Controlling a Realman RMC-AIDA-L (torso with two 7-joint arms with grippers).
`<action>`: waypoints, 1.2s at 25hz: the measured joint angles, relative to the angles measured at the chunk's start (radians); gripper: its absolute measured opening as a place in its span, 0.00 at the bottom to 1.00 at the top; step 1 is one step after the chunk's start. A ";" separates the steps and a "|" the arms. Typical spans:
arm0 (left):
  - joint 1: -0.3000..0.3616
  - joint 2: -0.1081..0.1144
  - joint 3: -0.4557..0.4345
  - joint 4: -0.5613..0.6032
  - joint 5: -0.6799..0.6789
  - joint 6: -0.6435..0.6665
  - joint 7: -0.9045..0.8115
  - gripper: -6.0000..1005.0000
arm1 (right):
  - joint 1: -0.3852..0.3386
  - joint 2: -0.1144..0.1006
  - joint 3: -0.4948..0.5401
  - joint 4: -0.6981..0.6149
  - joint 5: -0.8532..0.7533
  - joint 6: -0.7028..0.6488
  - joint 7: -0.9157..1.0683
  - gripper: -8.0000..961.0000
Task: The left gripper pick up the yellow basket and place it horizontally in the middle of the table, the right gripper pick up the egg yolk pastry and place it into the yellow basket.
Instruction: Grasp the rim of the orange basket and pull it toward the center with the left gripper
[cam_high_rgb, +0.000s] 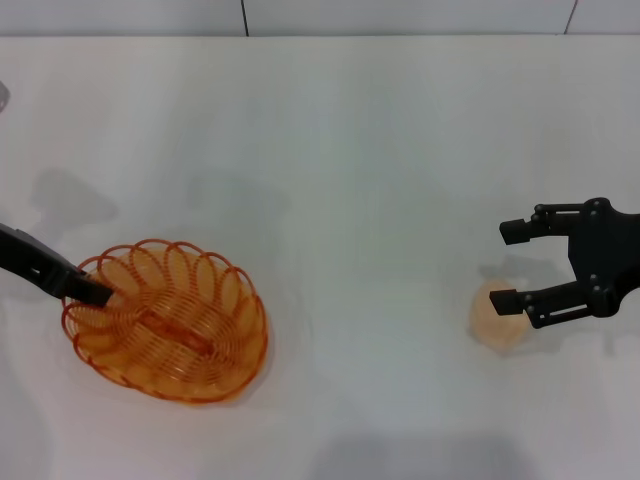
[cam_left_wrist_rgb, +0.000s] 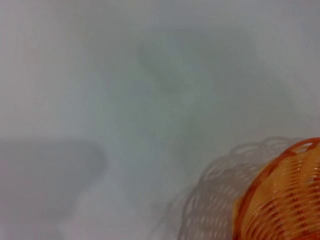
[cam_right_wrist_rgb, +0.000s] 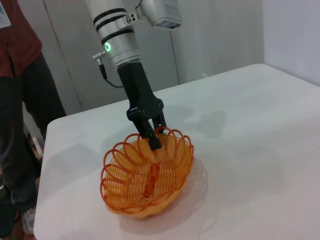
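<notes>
The yellow basket (cam_high_rgb: 222, 288) sits at the left front of the white table (cam_high_rgb: 350, 170). My left gripper (cam_high_rgb: 97, 292) comes in from the left and is closing on the basket's left rim, one finger inside and one outside, as the right wrist view (cam_right_wrist_rgb: 154, 136) shows. The basket (cam_right_wrist_rgb: 125, 170) looks slightly tilted there, and part of its rim shows in the left wrist view (cam_left_wrist_rgb: 285, 200). The egg yolk pastry (cam_high_rgb: 495, 322) lies at the right front. My right gripper (cam_high_rgb: 510, 267) is open just above and beside it, its near fingertip over the pastry's top.
A person (cam_right_wrist_rgb: 20, 100) stands at the table's edge beyond the basket in the right wrist view. The left arm's silver segment with a green ring light (cam_right_wrist_rgb: 116, 37) rises above the basket. The table's back edge (cam_high_rgb: 320, 38) meets a wall.
</notes>
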 joint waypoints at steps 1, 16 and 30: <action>-0.001 0.001 -0.001 0.001 -0.001 -0.005 -0.001 0.33 | 0.000 0.000 0.000 -0.001 0.000 0.000 0.000 0.90; -0.018 0.006 0.004 0.017 -0.001 0.031 0.011 0.11 | 0.000 0.000 0.005 0.001 0.000 0.003 0.000 0.90; -0.035 0.014 -0.036 0.071 -0.117 0.061 -0.097 0.09 | 0.000 0.000 0.007 0.005 0.000 0.015 0.000 0.90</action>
